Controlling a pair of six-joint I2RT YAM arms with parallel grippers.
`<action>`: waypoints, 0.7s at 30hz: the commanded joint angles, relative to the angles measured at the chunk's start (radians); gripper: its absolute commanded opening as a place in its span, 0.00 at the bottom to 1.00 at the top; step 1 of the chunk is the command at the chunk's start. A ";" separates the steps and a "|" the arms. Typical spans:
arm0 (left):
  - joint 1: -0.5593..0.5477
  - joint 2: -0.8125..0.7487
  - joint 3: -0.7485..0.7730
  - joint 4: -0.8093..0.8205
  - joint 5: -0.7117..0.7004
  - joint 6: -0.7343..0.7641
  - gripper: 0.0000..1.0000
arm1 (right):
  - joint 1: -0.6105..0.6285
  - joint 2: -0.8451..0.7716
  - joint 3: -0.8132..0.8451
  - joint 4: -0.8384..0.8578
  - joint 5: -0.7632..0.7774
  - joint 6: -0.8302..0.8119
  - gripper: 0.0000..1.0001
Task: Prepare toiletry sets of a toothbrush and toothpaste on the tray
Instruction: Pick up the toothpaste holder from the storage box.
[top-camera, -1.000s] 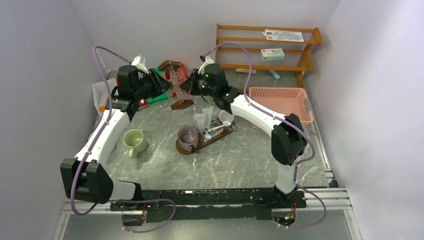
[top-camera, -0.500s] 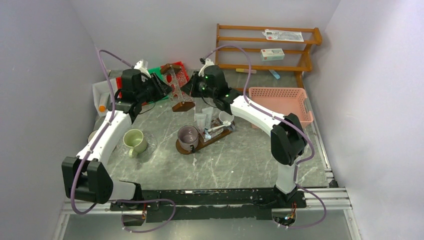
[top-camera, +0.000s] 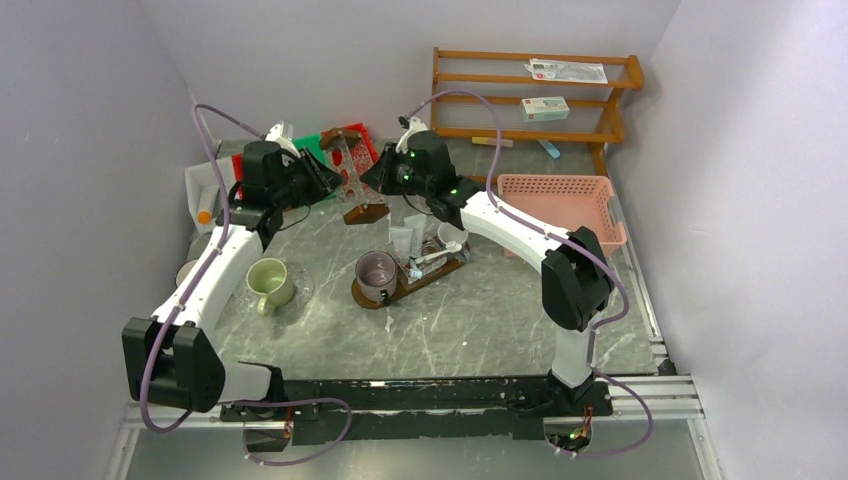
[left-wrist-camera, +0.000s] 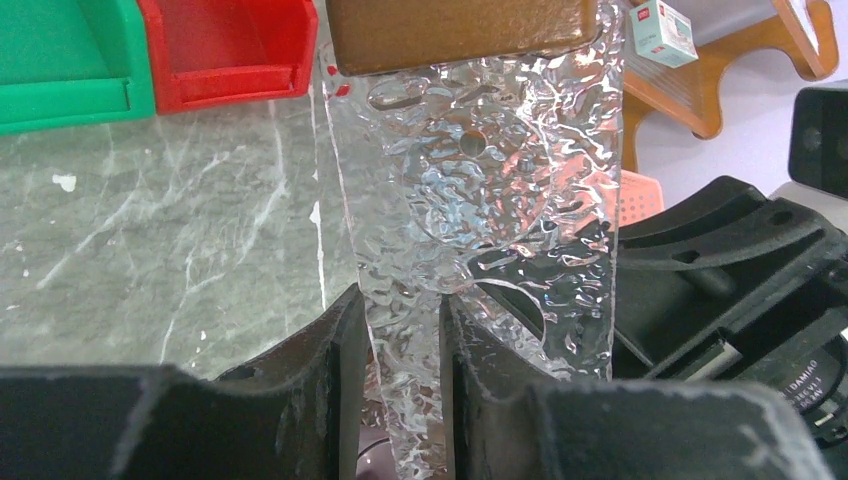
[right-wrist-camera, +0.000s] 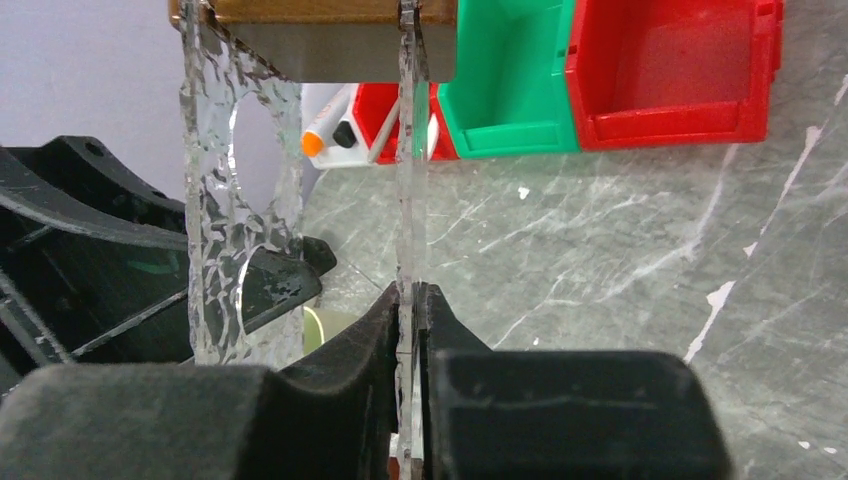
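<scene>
Standing behind rack (left-wrist-camera: 480, 180): red bin (left-wrist-camera: 230, 45), green bin (left-wrist-camera: 60, 60).

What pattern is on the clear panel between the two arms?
The panel is transparent with a rippled, bubbly texture all over; clearest in the left wrist view.

Soft, even overhead light fills all 3 views, leaving only faint shadows on the grey marble table (top-camera: 480, 320), while the rippled clear panel (left-wrist-camera: 480, 180) throws bright glints and warps whatever lies behind, and both wrist foregrounds are blurred.
</scene>
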 joint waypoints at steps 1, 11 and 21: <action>0.005 -0.015 0.003 -0.081 -0.114 -0.028 0.05 | 0.018 -0.056 0.034 0.129 -0.066 0.009 0.19; 0.052 -0.073 0.005 -0.173 -0.255 -0.106 0.05 | 0.015 -0.096 0.007 0.115 0.015 -0.031 0.50; 0.092 -0.082 0.007 -0.339 -0.419 -0.241 0.05 | -0.004 -0.208 -0.102 0.097 0.172 -0.090 0.62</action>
